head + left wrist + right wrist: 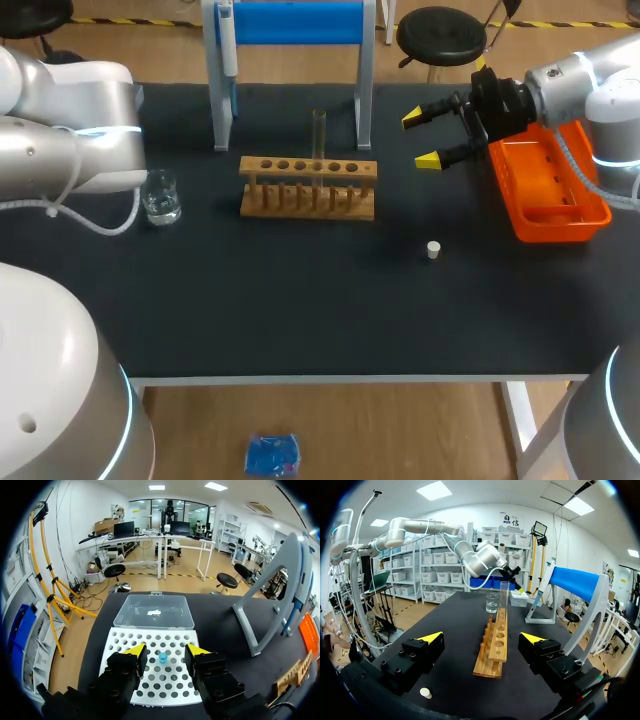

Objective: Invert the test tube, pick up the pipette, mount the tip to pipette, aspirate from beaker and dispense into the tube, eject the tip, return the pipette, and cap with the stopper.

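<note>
My right gripper [422, 139] hangs over the right part of the matte black table [300, 310], its yellow-tipped fingers spread wide with nothing between them. Just beside it, toward the table's right edge, sits a long orange plastic tray [550, 195].

From the right wrist, the light wooden tube rack [495, 645] lies ahead of that gripper [481, 637], its long axis running away from me. The clear glass test tube [319, 135] stands upright in one of the rack's middle holes, long axis vertical. I cannot tell for sure which end is up. A small white stopper [433, 250] lies on bare table on the near side of the rack's right end, apart from both rack and gripper.

My left gripper [166, 651] is also spread and empty. It hovers over a white perforated tip rack [172, 682], where a single blue pipette tip [163, 657] sits in a hole between the fingers. A clear plastic lidded box [154, 612] lies just beyond.

Left of the wooden rack, near my left arm [70, 140], stands a small glass beaker of clear liquid [160, 197]. Behind the rack rises a grey stand with a blue top bar [290, 25], and the white-and-blue pipette [228, 50] hangs at its left post.
</note>
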Available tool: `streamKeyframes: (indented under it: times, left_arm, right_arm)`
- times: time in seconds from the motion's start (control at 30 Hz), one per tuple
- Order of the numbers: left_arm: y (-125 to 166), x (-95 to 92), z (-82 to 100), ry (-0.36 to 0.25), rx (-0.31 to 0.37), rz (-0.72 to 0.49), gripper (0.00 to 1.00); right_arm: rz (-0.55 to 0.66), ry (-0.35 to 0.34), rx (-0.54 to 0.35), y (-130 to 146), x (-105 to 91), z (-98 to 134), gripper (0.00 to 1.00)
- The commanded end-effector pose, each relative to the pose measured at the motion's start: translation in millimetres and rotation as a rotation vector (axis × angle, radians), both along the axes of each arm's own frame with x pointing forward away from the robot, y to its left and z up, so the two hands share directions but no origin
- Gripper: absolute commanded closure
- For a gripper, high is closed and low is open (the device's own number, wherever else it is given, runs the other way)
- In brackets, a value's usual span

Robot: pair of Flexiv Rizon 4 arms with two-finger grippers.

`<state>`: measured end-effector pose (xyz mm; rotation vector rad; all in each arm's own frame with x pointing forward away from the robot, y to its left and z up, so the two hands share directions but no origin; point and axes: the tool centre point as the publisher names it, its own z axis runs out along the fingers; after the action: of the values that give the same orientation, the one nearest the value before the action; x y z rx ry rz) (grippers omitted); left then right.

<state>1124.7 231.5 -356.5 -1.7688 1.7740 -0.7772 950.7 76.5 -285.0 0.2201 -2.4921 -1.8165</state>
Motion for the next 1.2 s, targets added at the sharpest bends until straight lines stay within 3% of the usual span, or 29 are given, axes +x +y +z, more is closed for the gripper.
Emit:
streamKeyframes:
  times: [0.03, 0.93, 1.03, 1.13, 1.2]
  left_arm:
    - [-1.0, 1.2, -4.0, 0.001, -0.002, 0.005, 0.53]
    - [-0.9, 2.0, -7.0, 0.012, -0.003, 0.012, 0.55]
    - [-0.6, 2.3, -7.1, 0.014, -0.003, 0.012, 0.57]
    - [-0.3, 2.5, -7.0, 0.017, 0.002, 0.007, 0.69]
    - [-0.4, 2.8, -7.2, 0.018, 0.002, 0.007, 0.72]
  right_arm:
    - [0.003, 0.000, 0.001, -0.6, 0.7, -0.5, 0.00]
    - [0.003, 0.000, 0.001, -0.6, 0.7, -0.5, 0.00]
    - [0.003, 0.000, 0.001, -0.6, 0.7, -0.5, 0.00]
    - [0.003, 0.000, 0.001, -0.6, 0.7, -0.5, 0.00]
    - [0.003, 0.000, 0.001, -0.6, 0.7, -0.5, 0.00]
